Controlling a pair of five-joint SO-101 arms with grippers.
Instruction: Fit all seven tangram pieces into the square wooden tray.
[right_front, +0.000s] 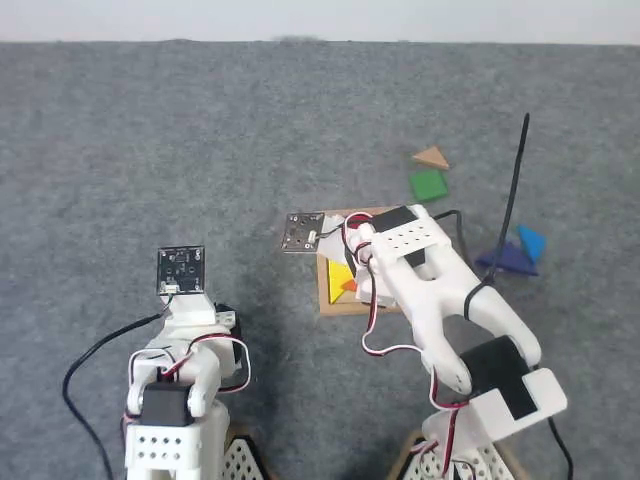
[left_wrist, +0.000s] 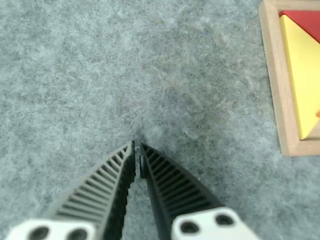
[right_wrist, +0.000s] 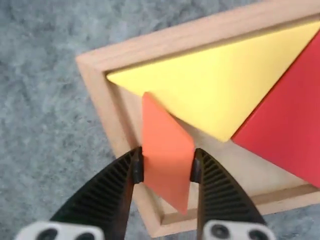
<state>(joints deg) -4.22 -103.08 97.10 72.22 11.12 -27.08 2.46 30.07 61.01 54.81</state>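
The square wooden tray lies mid-table, mostly under my right arm. It holds a yellow triangle and a red piece. My right gripper is shut on an orange parallelogram, held tilted over the tray's corner beside the yellow triangle. A tan triangle, a green square, a dark blue triangle and a light blue triangle lie on the mat to the right. My left gripper is shut with nothing in it, low over bare mat left of the tray.
Grey felt mat covers the table, with wide room on the left and at the back. A thin black cable rises beside the right arm, near the blue pieces.
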